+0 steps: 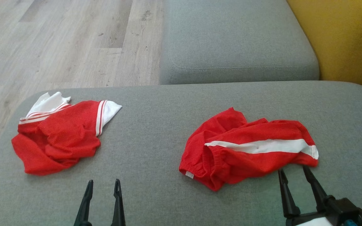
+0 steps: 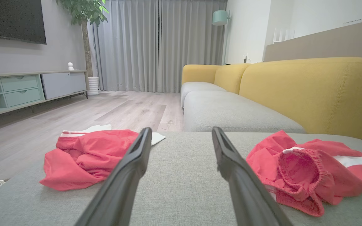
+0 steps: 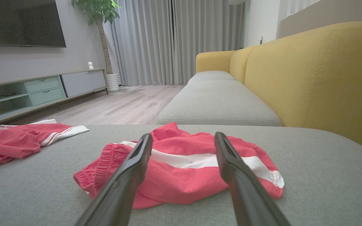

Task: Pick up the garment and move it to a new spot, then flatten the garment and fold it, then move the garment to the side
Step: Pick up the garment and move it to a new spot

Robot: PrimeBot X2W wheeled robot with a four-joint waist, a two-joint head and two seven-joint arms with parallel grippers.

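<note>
Right gripper (image 1: 293,169) and left gripper (image 1: 103,182), both spread wide and empty.
The right one's fingertips sit just at the near edge of the red shorts (image 1: 250,147) (crumpled, white stripe up) on the grey cushion (image 1: 156,125). The left one hovers over bare cushion, between the shorts and a bunched red-and-white top (image 1: 58,135) further left.

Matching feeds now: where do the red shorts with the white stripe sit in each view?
Head view: red shorts right of centre, just beyond the right tool.
Left wrist view: shorts lower right, waistband toward the camera.
Right wrist view: shorts lower centre, straight ahead.
Shared landmark: yellow sofa back, at right in all three.
</note>
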